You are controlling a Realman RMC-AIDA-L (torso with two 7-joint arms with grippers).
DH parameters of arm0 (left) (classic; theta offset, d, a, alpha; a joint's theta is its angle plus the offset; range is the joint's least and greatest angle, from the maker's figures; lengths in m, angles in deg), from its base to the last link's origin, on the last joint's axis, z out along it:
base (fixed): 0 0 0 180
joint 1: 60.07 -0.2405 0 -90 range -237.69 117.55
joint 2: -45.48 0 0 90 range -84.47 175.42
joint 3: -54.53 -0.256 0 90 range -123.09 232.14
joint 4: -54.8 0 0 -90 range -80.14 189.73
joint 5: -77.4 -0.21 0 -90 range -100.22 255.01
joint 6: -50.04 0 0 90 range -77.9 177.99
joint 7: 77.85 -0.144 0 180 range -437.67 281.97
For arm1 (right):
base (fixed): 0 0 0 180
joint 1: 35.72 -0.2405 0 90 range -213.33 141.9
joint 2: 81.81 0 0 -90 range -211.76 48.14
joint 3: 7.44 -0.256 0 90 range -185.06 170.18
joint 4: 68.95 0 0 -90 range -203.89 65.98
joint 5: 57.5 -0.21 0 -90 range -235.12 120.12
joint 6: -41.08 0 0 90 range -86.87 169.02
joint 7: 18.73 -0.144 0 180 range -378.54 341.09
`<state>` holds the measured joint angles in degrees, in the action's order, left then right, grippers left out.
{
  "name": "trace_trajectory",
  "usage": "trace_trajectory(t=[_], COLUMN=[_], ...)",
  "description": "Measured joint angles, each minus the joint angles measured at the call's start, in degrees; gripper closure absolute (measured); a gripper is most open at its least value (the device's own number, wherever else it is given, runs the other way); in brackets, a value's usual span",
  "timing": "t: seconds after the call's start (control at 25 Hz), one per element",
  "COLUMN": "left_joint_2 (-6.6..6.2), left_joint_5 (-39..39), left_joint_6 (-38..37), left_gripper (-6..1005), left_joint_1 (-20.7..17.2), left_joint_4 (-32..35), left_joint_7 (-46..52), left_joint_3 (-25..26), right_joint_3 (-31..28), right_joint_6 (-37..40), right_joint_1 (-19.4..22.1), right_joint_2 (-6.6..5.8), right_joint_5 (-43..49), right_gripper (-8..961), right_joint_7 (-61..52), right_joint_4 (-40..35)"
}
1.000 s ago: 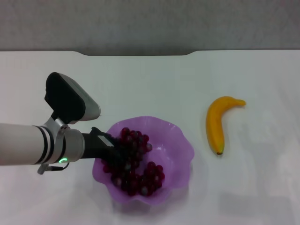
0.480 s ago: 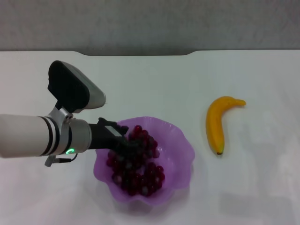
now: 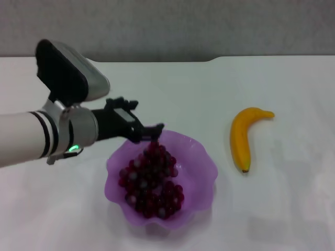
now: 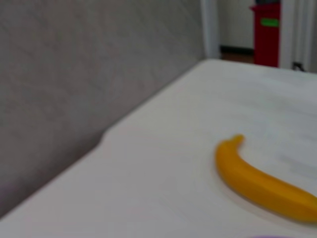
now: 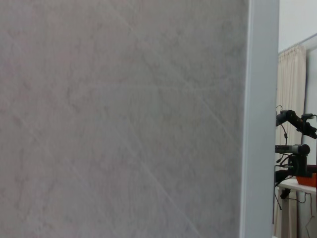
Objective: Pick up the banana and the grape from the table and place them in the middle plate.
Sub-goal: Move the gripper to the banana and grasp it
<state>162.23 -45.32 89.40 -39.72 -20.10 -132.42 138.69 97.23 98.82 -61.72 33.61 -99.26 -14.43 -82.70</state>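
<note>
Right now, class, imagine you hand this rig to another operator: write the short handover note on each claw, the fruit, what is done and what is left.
Left claw: above the far left rim of the middle plate, at the top of the grape bunch; it has let go of the bunch.
Right claw: not in view, its arm away from the table.
The grape bunch lies heaped in the plate.
Banana: flat on the table right of the plate, untouched.
Done: grape in the plate. Left: fetch the banana.
</note>
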Motion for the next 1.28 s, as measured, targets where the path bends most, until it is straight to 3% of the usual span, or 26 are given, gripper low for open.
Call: trace_trajectory(t=[0.2,0.4,0.6,0.8,0.92,1.28], left_joint_2=[-0.12,0.03,-0.27,-0.31,-0.31,0.04], left_joint_5=[5.22,15.39,37.62,63.13,65.59,55.64], left_joint_6=[-7.78,-16.59,-15.56,-4.13,-5.51,-21.39], left_gripper=[106,105,105,106,108,112], left_joint_1=[-0.99,-0.76,0.95,5.33,6.33,8.83], left_joint_4=[0.47,4.73,11.39,26.47,28.31,26.63], left_joint_7=[-0.44,-8.73,-27.54,-50.52,-52.97,-49.2], left_joint_3=[0.64,0.36,2.58,10.45,10.88,8.88], right_joint_3=[0.0,0.0,0.0,-0.01,0.0,0.0], right_joint_6=[0.0,0.0,0.0,0.0,0.0,0.0], right_joint_1=[0.0,-0.05,-0.18,-0.4,-0.26,-0.34], right_joint_2=[-0.02,-0.02,-0.02,0.05,0.07,0.03], right_joint_5=[-0.14,-0.26,-0.28,-0.16,-0.19,-0.28], right_gripper=[61,61,61,61,61,62], right_joint_7=[0.0,0.0,0.0,0.0,0.0,-0.02], right_joint_4=[-0.11,-0.36,-0.43,-0.47,-0.5,-0.44])
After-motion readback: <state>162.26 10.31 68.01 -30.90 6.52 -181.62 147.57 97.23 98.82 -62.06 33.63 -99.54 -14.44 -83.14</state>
